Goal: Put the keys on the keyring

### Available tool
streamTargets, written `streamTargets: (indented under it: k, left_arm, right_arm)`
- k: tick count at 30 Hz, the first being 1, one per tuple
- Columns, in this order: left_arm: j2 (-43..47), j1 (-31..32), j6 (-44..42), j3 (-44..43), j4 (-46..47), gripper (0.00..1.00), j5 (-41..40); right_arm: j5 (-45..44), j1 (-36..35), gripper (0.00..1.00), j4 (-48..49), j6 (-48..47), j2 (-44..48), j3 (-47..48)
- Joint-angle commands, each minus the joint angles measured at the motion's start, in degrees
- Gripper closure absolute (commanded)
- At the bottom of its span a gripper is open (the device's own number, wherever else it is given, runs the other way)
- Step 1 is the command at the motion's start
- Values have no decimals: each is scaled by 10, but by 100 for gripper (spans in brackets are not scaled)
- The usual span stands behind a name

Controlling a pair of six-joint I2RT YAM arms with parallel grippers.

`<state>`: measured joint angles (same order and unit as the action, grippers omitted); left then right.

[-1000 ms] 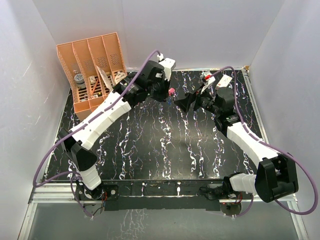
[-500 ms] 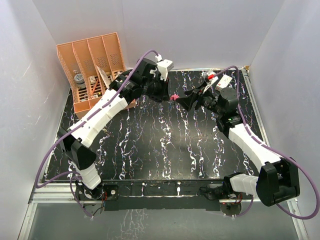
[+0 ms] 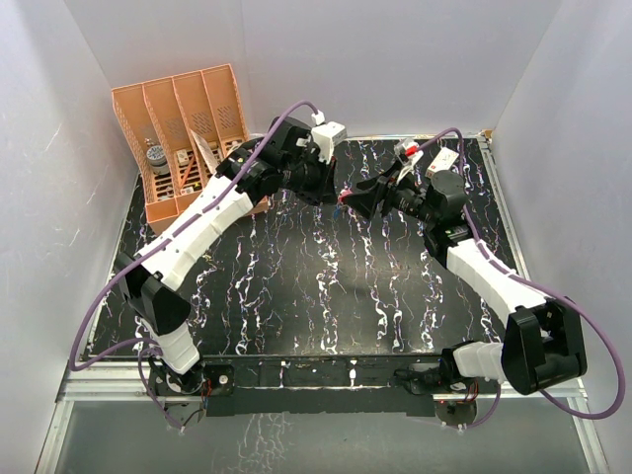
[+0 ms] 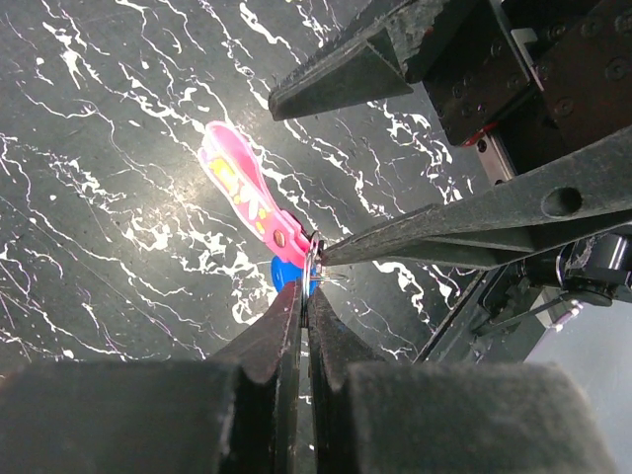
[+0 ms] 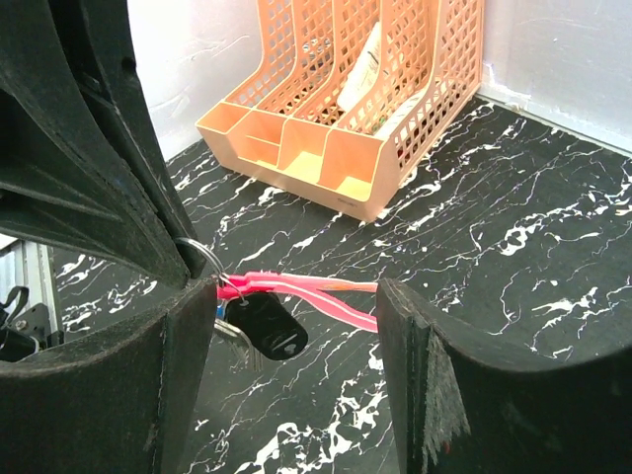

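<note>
The keyring is up off the black table, its metal end nipped in the left gripper, jaws pressed together on it, that arm stretched long toward the far middle; the right gripper meets it head-on, jaws apart, straddling the pink strap. The blue key peeks from behind the left fingers, mostly covered; the black key dangles under the ring; from above it's all a speck between dark grippers.

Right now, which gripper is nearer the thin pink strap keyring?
Left. The left gripper is shut on the metal ring of the pink keyring; the right gripper, open, straddles the strap.
</note>
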<state>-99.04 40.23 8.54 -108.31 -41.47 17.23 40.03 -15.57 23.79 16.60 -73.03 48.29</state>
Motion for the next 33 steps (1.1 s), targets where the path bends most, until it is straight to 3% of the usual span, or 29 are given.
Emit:
streamTargets:
  k: [1, 13, 22, 33]
  left_arm:
    - [-5, -1, -8, -24, -21, 100, 23]
    - [-2, -1, -5, -29, -18, 100, 36]
    - [2, -1, -5, -29, -2, 100, 64]
    - [19, -1, -9, -6, 36, 100, 10]
  right_arm:
    - [11, 3, 37, 50, 6, -2, 34]
    - [-51, 3, 35, 29, 9, -13, 40]
    - [-21, 3, 35, 36, 14, -46, 52]
    - [17, 3, 38, 17, 19, -35, 40]
